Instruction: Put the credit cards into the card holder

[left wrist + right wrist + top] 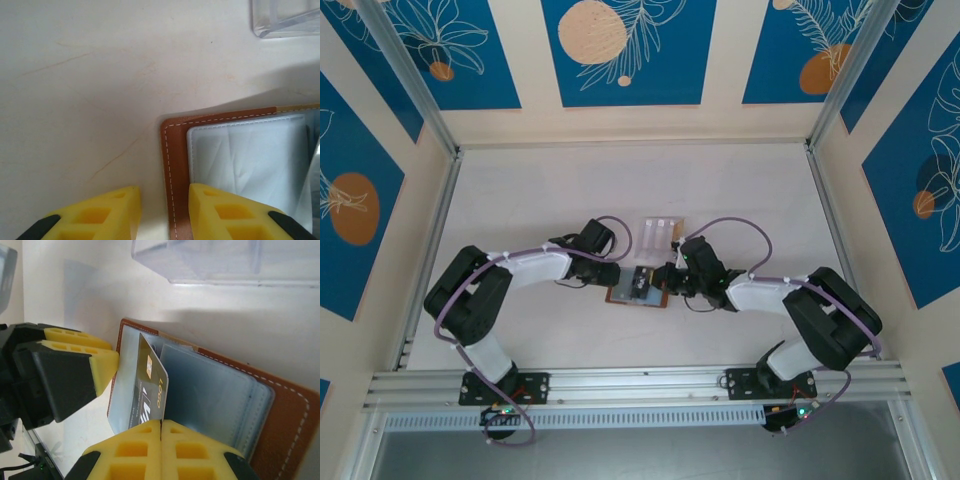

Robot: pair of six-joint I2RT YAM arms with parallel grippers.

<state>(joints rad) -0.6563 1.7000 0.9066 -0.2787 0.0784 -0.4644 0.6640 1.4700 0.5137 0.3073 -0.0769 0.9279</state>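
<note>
Card point(150, 390): dark, pinched in my right pincer point(161, 427), jaws fully closed, far end among the pockets of the holder point(638, 287), which lies open just beside the box point(210, 260). I'd keep the card level with the pocket mouth and slide slowly. Left pincer point(163, 196): part-open, straddling the holder's edge, gripping nothing.

Open table point(540, 190) all round, clear box point(658, 232) just behind card holder point(623, 297) — left claw point(618, 275), right claw point(660, 280) flanking it
</note>
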